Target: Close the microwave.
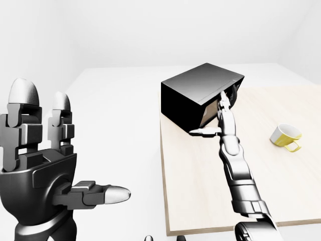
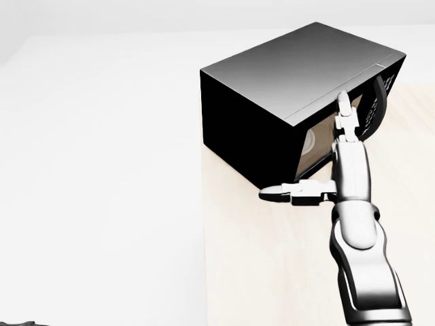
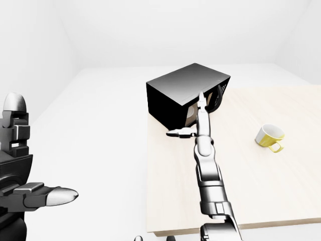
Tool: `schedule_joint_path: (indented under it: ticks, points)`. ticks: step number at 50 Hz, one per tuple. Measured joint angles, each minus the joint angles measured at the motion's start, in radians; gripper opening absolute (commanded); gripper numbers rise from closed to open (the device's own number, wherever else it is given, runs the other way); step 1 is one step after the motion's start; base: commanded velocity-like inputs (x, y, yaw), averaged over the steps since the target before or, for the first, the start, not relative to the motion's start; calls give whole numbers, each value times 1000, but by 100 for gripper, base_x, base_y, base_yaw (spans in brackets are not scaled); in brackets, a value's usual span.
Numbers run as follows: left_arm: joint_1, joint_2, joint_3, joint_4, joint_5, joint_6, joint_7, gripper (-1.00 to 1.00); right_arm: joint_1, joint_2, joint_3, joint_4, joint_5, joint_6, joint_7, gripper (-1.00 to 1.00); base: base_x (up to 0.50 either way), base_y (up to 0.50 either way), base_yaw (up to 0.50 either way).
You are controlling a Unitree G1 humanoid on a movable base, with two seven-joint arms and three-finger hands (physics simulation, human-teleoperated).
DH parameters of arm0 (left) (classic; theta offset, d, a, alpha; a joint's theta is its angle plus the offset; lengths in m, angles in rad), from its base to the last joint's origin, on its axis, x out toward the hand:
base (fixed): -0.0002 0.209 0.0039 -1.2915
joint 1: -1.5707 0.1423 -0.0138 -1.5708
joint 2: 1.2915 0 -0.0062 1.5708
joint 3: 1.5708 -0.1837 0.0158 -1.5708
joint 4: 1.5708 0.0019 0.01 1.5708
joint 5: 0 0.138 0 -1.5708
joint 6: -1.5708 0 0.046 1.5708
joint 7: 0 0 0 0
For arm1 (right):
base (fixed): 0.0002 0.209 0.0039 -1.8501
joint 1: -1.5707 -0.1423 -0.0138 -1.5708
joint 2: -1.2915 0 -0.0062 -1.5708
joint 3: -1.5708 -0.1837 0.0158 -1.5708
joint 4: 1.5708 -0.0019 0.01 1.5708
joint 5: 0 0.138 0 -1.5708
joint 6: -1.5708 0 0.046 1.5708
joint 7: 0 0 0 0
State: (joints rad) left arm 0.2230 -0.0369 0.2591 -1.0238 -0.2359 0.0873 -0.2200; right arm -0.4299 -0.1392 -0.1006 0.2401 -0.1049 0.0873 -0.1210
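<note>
Standing at the table's (image 1: 200,201) far left corner: microwave (image 2: 285,75), door nearly shut, a sliver remaining. Right hand (image 2: 343,125), fingers extended, presses the door. Left hand (image 1: 37,165) raised, released.

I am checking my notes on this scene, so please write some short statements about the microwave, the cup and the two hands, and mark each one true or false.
1. The microwave stands at the table's left edge in the left-eye view. True.
2. The right hand is at the microwave's door side with fingers stretched out. True.
3. The yellow cup stands upright. False: it lies tipped on its side, to the right of the microwave.
4. The left hand grips the cup. False: it is raised, open and empty, off the table to the left.
5. The cup touches the microwave. False: bare table lies between them.
</note>
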Motion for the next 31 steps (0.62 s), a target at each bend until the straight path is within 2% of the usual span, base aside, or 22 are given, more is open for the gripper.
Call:
schedule_joint_path:
  ticks: [10, 15, 22, 31]
  points:
    - [-1, 2, -4, 7, 3, 0, 1, 100, 313, 68, 9, -592, -58, 0, 66, 100, 0, 0, 0]
    - [2, 1, -10, 12, 8, 0, 1, 100, 429, 101, -4, -812, -69, 0, 102, 100, 0, 0, 0]
    - [-5, 4, -12, 23, 12, 0, 4, 100, 515, 128, -7, -985, -83, 0, 131, 100, 0, 0, 0]
    - [-5, 6, -11, 27, 12, 0, 4, 100, 568, 146, 0, -1080, -95, 0, 147, 100, 0, 0, 0]
